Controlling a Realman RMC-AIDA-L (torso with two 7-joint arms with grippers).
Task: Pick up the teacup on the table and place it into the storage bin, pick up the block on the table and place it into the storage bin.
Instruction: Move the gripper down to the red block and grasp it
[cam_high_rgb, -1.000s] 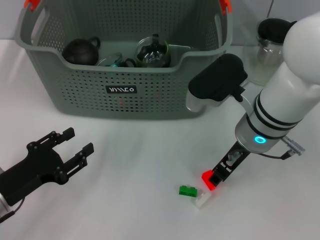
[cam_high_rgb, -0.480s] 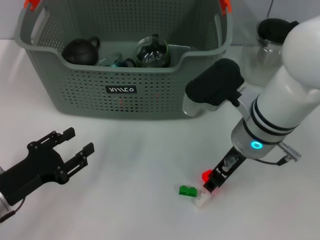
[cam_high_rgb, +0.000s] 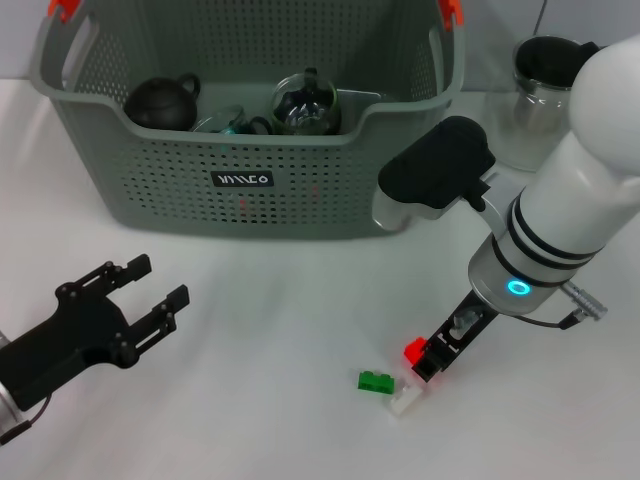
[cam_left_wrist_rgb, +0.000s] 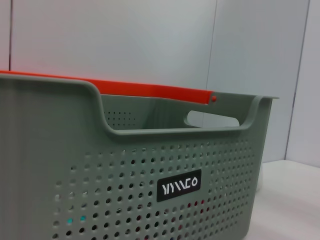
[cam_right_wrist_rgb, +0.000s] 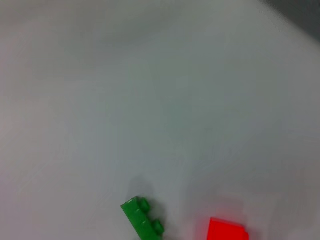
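Block: red block (cam_high_rgb: 415, 351) sits at the tip of the right pincer (cam_high_rgb: 428, 364), about 5 o'clock on the white bench (cam_high_rgb: 280, 330); contact or grip can't be told, and the jaw opening can't be told either. Just beside it at 7 o'clock lie a green studded block (cam_high_rgb: 376, 381) and a white block (cam_high_rgb: 404, 399), touching or nearly so. The right wrist view shows the green block (cam_right_wrist_rgb: 142, 225) apart from the red one (cam_right_wrist_rgb: 227, 230), both hard glossy plastic on matte bench. Left pincer (cam_high_rgb: 150, 290) hovers at 8 o'clock, black fingers spread wide, holding nothing. Farther back at 12 o'clock, the storage bin (cam_high_rgb: 250, 190): grey-green perforated plastic, rounded corners, orange handle clips (cam_high_rgb: 62, 8), dark label. Inside: a dark round teapot (cam_high_rgb: 160, 103), a clear glass teapot (cam_high_rgb: 306, 102), and a glass teacup (cam_high_rgb: 222, 122) between them. At 2 o'clock stands a glass jug (cam_high_rgb: 535, 95) with black lid.
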